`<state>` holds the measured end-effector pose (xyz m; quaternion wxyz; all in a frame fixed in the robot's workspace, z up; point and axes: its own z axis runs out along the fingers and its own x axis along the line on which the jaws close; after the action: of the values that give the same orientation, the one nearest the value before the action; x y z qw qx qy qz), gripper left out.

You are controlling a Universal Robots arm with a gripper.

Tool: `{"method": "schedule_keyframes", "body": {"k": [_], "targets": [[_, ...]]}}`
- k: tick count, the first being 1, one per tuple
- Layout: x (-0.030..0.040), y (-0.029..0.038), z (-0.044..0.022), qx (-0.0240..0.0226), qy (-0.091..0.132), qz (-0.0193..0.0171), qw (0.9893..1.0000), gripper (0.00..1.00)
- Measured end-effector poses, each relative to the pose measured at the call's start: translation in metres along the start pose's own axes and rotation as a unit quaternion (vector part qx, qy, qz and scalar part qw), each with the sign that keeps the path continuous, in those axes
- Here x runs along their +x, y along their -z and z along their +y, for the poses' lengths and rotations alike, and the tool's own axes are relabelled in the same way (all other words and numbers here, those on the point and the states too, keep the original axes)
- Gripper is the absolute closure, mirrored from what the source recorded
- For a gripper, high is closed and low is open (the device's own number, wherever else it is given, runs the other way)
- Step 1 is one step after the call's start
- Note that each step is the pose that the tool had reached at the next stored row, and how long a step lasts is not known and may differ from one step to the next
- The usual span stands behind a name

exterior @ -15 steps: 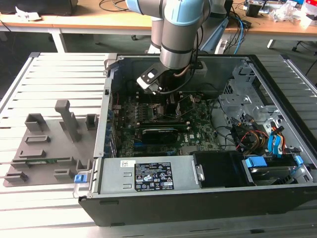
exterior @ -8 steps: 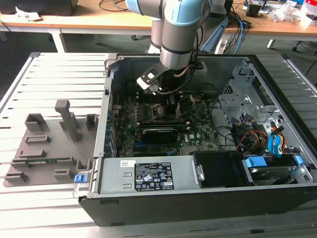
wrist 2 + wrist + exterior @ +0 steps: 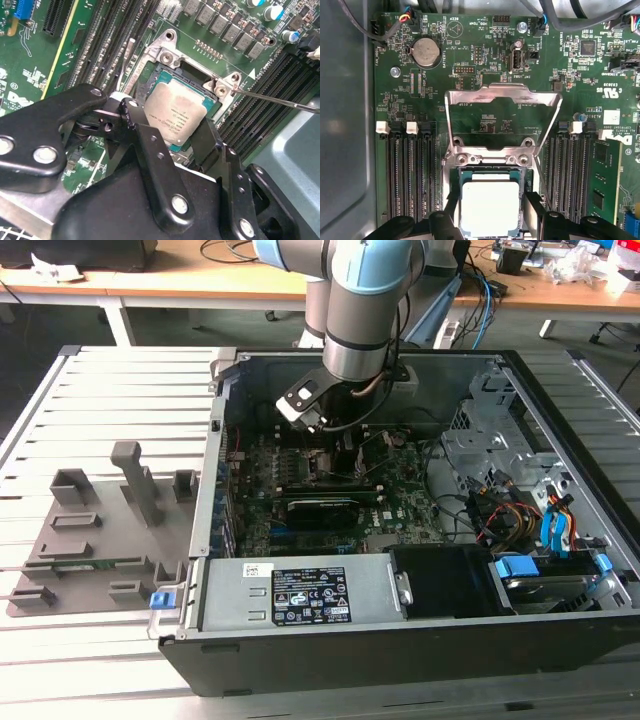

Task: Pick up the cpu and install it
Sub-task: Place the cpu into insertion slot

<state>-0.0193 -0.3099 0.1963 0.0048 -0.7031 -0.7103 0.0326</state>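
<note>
while cpu (image 3: 177, 112) sits between part-open gripper jaws in open socket (image 3: 167, 55), install step; must sit flat, corners lined up.

Raised load plate (image 3: 502, 93) stands just beside cpu (image 3: 490, 207).

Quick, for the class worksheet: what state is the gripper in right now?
Gripper: jaws part open around the cpu, not holding it, at the open socket.
</note>
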Motion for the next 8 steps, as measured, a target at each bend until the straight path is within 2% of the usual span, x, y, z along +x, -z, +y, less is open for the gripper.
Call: {"method": "schedule_keyframes", "body": {"k": [3,8], "targets": [[-0.0030,-0.0002,0.0000,-0.0001,0.000,0.0001,1.0000,0.38],[-0.0005,0.0019,-0.0001,0.0000,0.000,0.0008,1.0000,0.38]]}}
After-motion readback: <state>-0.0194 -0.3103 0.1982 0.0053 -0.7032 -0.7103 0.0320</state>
